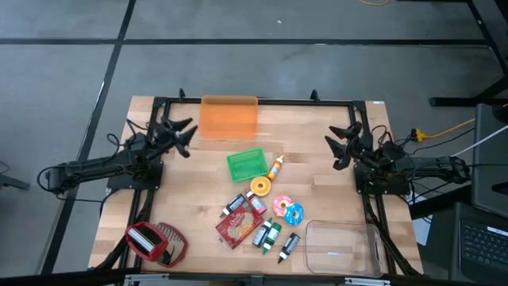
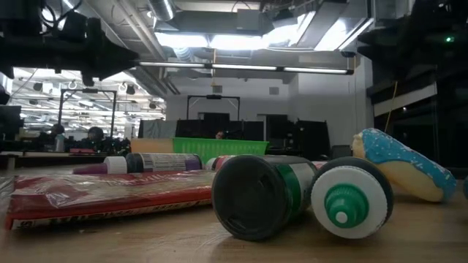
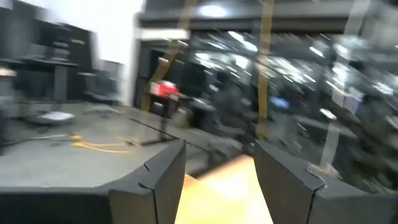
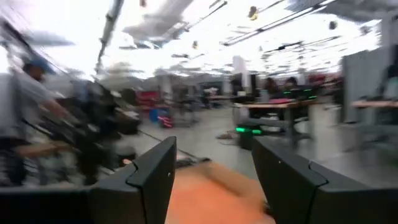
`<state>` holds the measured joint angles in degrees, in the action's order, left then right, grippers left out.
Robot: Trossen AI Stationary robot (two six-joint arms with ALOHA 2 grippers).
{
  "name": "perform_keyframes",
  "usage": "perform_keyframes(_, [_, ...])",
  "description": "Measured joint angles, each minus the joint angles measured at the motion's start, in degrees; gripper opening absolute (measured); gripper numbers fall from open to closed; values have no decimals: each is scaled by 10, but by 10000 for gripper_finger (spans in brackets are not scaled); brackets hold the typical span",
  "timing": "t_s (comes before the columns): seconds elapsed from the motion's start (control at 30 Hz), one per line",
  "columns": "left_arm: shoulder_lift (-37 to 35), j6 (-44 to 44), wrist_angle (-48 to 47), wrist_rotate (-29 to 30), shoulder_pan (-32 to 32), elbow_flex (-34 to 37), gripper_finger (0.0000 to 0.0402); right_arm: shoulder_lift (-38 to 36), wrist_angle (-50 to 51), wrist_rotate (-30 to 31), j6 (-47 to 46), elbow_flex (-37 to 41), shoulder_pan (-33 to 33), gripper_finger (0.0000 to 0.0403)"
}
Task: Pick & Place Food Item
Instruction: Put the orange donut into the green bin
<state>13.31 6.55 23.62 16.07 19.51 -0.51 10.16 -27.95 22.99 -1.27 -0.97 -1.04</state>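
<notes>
Nothing had been picked yet: the left gripper (image 1: 187, 135) and right gripper (image 1: 336, 143) hung spread and empty at the table's sides, well apart from the food items, likely toys, around the donut (image 1: 294, 213), so the next move called for reaching in toward one.

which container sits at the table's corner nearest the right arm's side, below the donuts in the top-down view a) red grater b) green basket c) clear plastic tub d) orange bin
c, the clear plastic tub lies at that corner on the right arm's side, just past the donuts, while the green basket sits mid-table and the orange bin at the far edge.
</notes>
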Motion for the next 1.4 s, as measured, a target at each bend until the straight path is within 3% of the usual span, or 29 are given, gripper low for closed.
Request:
perform_keyframes(0.1, [8,-19,-32,-47,0,0,185,7,2,-39,-33,-6,0,213])
perform_keyframes(0.3, [55,-29,-141,-101,0,-50,185,100,6,-10,-36,-51,0,213])
perform_keyframes(0.47, [143,-60,-163,-157,-10,-121,185,228,7,13,-12,-99,0,213])
perform_keyframes(0.67, [291,-147,-184,-158,-67,-221,185,320,7,30,2,-145,0,213])
perform_keyframes(1.13, [644,-290,-183,-158,-211,-431,185,337,6,31,5,-163,0,213])
perform_keyframes(1.4, [778,-411,-308,-129,-259,-558,185,337,7,24,6,-163,0,213])
